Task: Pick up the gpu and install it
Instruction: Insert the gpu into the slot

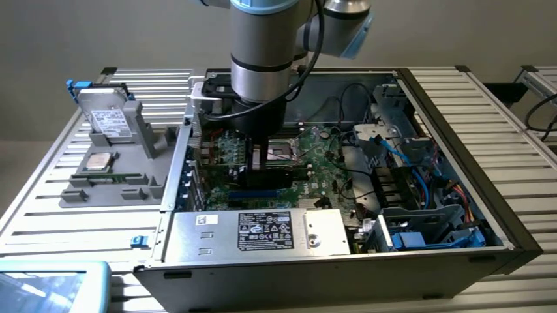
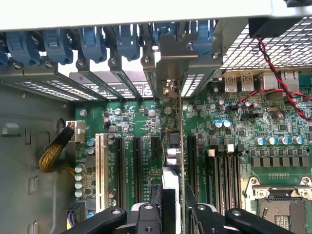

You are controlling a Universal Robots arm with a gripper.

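The table is carrying an open computer case, and the arm is reaching down into it over the motherboard. The gpu is standing on edge among the black expansion slots, its metal bracket lying against the rear openings. The hand is pinching the card's upper edge. The risk is lying in alignment (I cannot tell whether the card is seated). A contact edge landing beside its slot would be scraping components, and a tilted push would be jamming the bracket.
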